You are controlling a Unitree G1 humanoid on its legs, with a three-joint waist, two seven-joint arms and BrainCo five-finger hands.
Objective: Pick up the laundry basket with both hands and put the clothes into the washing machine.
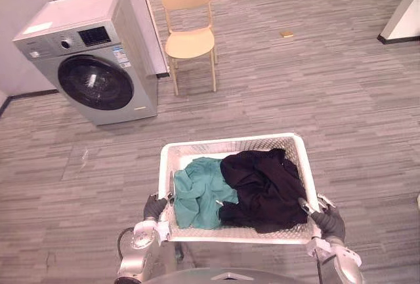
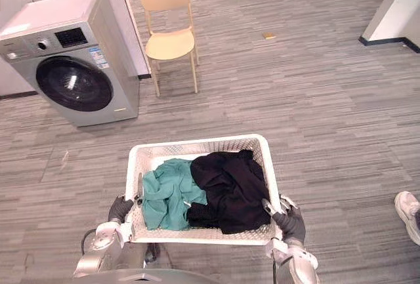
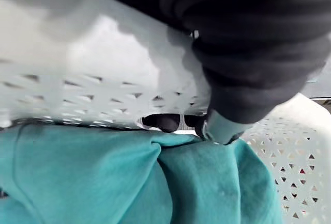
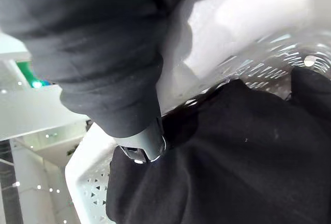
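A white laundry basket [image 1: 230, 143] hangs just in front of me above the floor. A teal garment [image 1: 200, 195] lies in its left half and a black garment [image 1: 262, 185] in its right. My left hand [image 1: 155, 206] grips the basket's left rim, one of its fingers [image 3: 220, 128] hooked over the edge beside the teal garment [image 3: 129, 177]. My right hand [image 1: 326, 218] grips the right rim, its fingers [image 4: 145, 144] curled in against the black garment [image 4: 243, 157]. The grey washing machine [image 1: 92, 61] stands at the far left, its round dark door [image 1: 95, 82] closed.
A pale wooden chair [image 1: 189, 25] stands right of the washing machine. A small yellow object [image 1: 287, 34] lies on the floor beyond it. A white wall corner [image 1: 403, 15] is at the far right, and a person's shoe [image 2: 408, 210] at the right edge.
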